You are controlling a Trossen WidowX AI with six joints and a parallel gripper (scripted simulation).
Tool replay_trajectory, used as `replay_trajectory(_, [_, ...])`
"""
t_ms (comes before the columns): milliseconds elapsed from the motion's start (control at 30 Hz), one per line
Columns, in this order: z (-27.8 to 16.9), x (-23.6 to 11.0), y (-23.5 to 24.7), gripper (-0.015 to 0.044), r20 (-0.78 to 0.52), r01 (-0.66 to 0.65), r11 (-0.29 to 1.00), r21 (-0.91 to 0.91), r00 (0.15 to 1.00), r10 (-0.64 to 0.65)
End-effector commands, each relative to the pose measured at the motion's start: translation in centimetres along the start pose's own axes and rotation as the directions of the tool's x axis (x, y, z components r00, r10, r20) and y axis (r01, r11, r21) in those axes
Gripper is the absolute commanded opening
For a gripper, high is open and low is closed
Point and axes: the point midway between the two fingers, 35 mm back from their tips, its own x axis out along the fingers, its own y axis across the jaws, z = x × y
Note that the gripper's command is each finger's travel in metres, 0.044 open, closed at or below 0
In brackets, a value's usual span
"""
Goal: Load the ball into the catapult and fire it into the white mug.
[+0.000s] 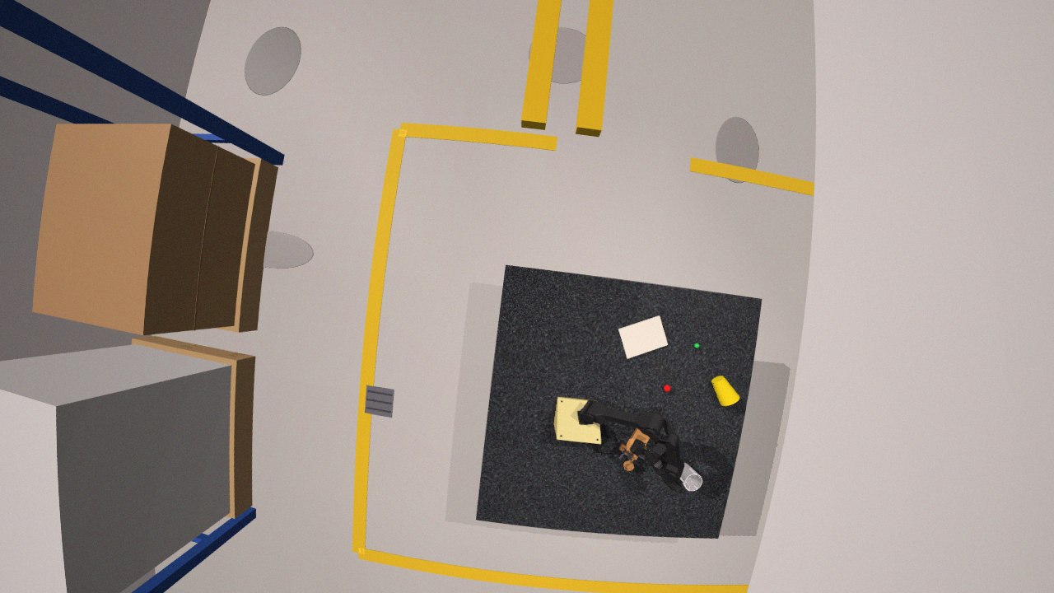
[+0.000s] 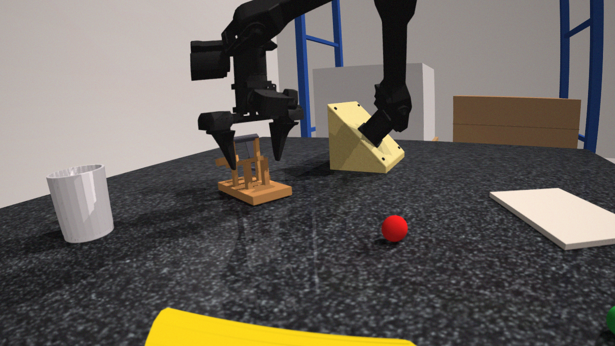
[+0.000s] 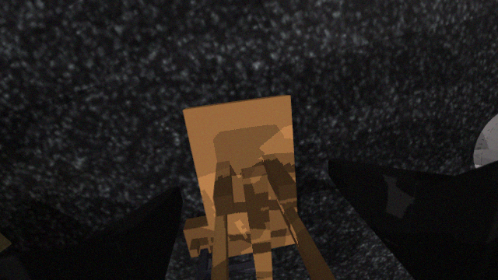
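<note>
Jaws wide astride catapult; mug beside.

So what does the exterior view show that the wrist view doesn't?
Only the exterior view shows the red ball lying on the table away from the catapult, the whole white mug, the cream board and the arm's yellow wedge mount.

Only the wrist view looks straight down onto the catapult's base plate.

Both show the wooden catapult between the fingers of the open, empty pincer, plus the dark speckled table.
</note>
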Motion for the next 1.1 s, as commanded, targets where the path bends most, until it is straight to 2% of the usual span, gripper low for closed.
replay_trajectory(0, [0.0,0.9,0.1,0.044,0.005,-0.002,1.0,0.007,1.0,0.002])
replay_trajectory(500, [0.1,2.9,0.3,0.044,0.007,-0.003,1.0,0.006,1.0,0.003])
replay_trajectory(900, [0.1,2.5,0.1,0.0125,0.002,-0.002,1.0,0.0,1.0,0.002])
replay_trajectory(1067, [0.1,2.5,0.1,0.0092,0.002,-0.002,1.0,0.0,1.0,0.002])
